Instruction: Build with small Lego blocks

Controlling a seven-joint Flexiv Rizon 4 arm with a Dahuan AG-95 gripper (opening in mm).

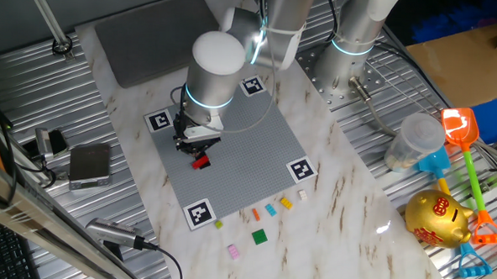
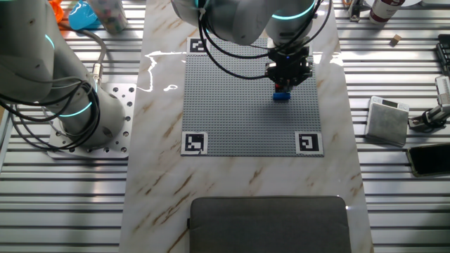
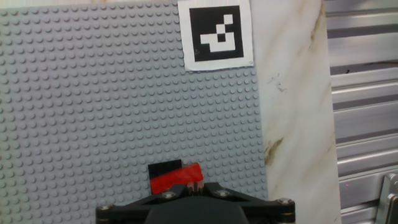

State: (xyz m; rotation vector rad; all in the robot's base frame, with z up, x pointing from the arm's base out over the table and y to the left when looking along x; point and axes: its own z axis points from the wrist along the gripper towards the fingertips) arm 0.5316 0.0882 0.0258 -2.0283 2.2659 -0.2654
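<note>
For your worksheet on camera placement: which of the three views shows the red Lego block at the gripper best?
The hand view: the red block sits by the fingers at the bottom edge on the grey baseplate, a black block beside it. One fixed view shows it small under the gripper. The other fixed view shows a blue block there and just a sliver of the red one.

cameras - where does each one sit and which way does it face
One fixed view: high, off a baseplate corner, looking down; arm and gripper show.
The other fixed view: overhead from the opposite side; arm, gripper over a blue block.
Hand view: on the hand, looking along the fingers at a red block.
All three share the baseplate and its corner markers.
</note>
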